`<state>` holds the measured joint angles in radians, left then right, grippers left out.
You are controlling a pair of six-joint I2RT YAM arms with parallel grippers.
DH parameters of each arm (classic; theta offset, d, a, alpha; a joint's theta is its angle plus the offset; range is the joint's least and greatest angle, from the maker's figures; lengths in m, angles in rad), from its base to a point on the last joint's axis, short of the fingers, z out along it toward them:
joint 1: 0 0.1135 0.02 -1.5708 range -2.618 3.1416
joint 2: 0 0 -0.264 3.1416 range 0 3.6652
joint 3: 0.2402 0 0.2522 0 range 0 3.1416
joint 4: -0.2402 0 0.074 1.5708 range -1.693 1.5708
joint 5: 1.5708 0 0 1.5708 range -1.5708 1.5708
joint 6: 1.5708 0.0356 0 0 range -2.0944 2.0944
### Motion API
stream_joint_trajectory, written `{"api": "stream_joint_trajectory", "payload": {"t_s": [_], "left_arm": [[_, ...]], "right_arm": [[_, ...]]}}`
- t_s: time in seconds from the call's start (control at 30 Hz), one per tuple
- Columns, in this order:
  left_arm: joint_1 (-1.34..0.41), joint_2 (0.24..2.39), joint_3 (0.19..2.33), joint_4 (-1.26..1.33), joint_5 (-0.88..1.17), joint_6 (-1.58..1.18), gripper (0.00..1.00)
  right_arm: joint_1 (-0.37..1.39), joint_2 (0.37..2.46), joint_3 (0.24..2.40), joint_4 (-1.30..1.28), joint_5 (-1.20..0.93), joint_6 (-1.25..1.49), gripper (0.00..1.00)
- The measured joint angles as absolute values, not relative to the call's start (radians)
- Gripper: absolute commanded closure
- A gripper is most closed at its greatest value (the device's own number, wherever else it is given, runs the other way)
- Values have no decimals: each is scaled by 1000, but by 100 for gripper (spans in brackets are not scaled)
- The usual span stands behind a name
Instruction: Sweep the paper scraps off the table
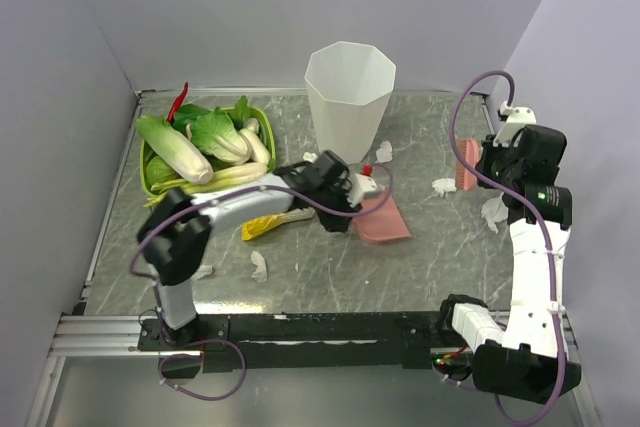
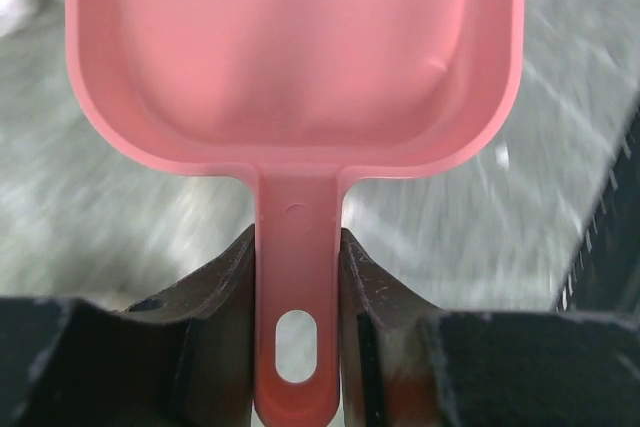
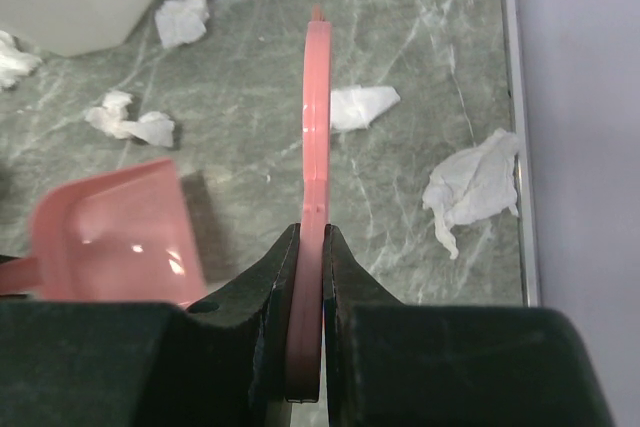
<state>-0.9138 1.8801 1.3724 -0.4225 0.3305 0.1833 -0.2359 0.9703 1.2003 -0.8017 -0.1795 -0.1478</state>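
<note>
My left gripper point(image 1: 345, 192) is shut on the handle of a pink dustpan point(image 1: 383, 217), whose pan lies low over the grey marble table point(image 1: 320, 277); the left wrist view shows the handle point(image 2: 297, 287) clamped between the fingers. My right gripper point(image 1: 482, 162) is shut on a thin pink sweeping tool point(image 1: 466, 164), seen edge-on in the right wrist view point(image 3: 317, 117). White paper scraps lie near the bin point(image 1: 384, 151), by the tool point(image 1: 443, 185), at the right edge point(image 1: 494, 211) and at the front left point(image 1: 259, 265). The right wrist view shows scraps too point(image 3: 362, 105) point(image 3: 474, 185) point(image 3: 130, 122).
A tall white ribbed bin point(image 1: 348, 97) stands at the back centre. A green tray point(image 1: 150, 175) with leafy cabbages and a red chili sits at the back left. A yellow object point(image 1: 262, 227) lies under my left arm. Walls close in the left, back and right.
</note>
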Motion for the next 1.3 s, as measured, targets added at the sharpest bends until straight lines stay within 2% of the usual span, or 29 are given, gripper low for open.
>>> {"api": "stream_joint_trajectory", "payload": {"t_s": [0.23, 0.53, 0.9, 1.1, 1.3], "left_arm": [[-813, 1594, 1276, -530, 417, 360, 99], [-681, 1346, 1193, -700, 422, 504, 99], [-315, 914, 1135, -944, 303, 601, 99], [-184, 878, 1151, -981, 123, 449, 99], [-15, 868, 1196, -977, -21, 312, 99]], "right_arm": [[-232, 1007, 1245, -808, -312, -192, 100], [-150, 988, 1245, -927, -509, -453, 100], [319, 1053, 1304, -1032, -513, -565, 100], [561, 1185, 1356, -925, -551, -475, 100], [812, 1447, 1526, -813, -573, -377, 100]]}}
